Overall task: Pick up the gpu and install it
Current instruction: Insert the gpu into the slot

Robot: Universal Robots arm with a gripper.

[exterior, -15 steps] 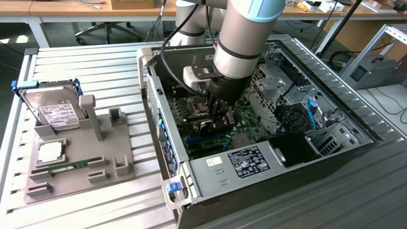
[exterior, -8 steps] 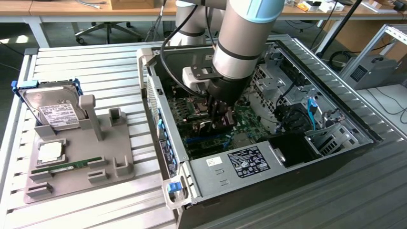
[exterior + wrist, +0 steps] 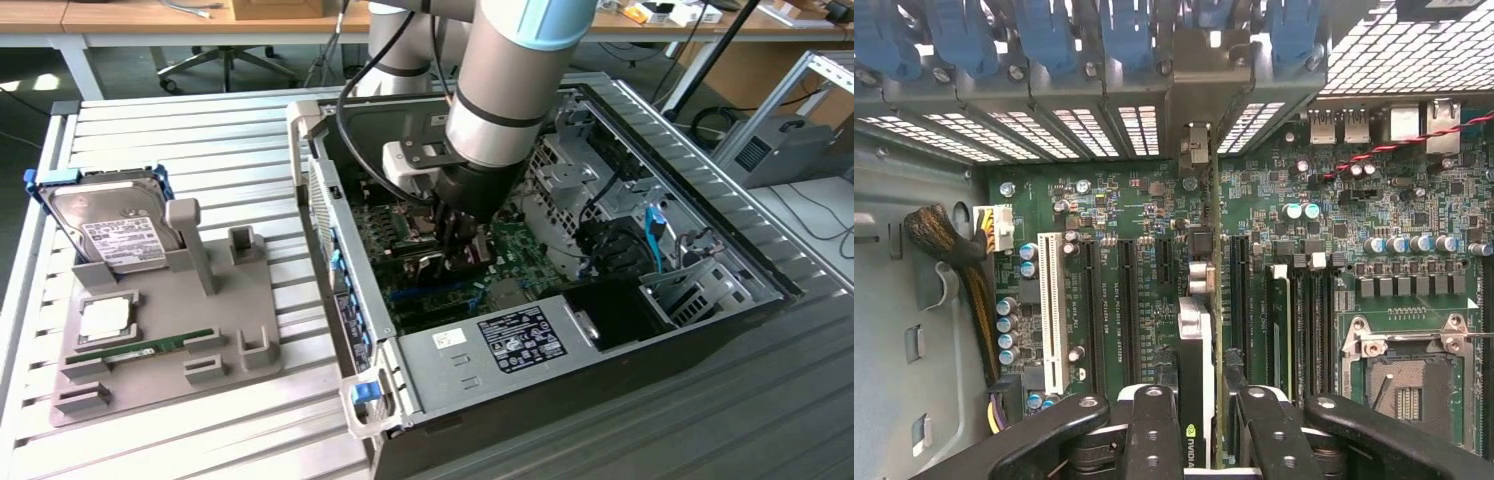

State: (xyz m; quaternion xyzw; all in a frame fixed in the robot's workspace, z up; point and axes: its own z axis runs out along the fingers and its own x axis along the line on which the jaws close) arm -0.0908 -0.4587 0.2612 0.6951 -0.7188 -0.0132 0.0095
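Insertion is the step in hand: your end effector (image 3: 1199, 410) is clamped on the gpu (image 3: 1194, 345), held edge-on inside the computer case (image 3: 414, 390), close over the motherboard (image 3: 1144, 215) among its black expansion slots (image 3: 1126, 300). Seating, I judge, calls for its lower edge squared to one slot and a straight press.

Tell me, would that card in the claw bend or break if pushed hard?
Probably stiff: the gpu stands straight on edge in the claw, with no sag. Likely fragile too, being a thin board, so hard shoving could crack it. Set loose on that thin edge, it would probably tip over.
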